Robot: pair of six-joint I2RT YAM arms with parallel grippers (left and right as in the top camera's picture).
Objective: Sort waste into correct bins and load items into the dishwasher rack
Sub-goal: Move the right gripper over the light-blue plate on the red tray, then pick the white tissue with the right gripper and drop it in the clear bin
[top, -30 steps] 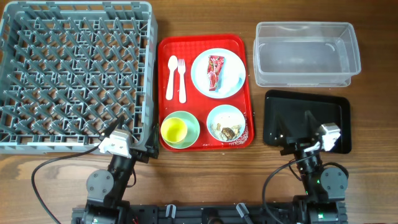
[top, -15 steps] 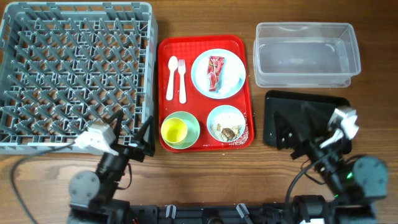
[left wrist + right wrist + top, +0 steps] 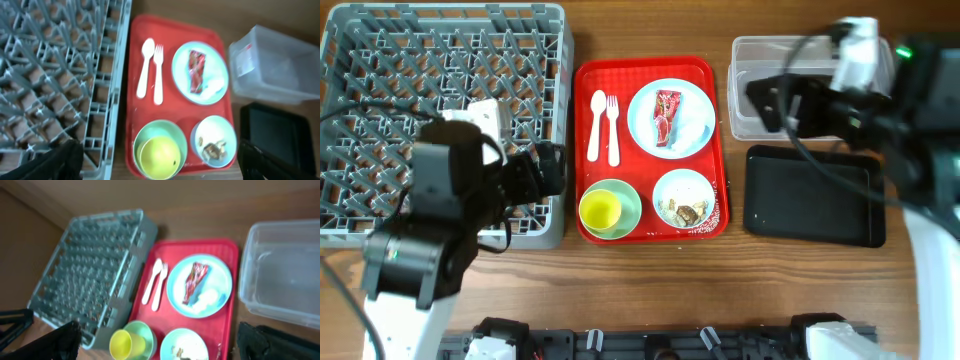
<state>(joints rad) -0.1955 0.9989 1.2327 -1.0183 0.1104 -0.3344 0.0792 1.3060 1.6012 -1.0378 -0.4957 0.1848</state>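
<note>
Wrapper point(image 3: 665, 115) well left of right end effector point(image 3: 767, 101).

A red wrapper point(image 3: 194, 281) lies on the blue plate point(image 3: 223, 278), between rack point(image 3: 85, 265) and tub point(image 3: 285, 275).

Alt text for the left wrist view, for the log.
A red tray holds a white spoon and fork, a blue plate with a red wrapper, a yellow cup in a green bowl, and a blue bowl of scraps. Grey rack left; clear tub and black tray right.
</note>
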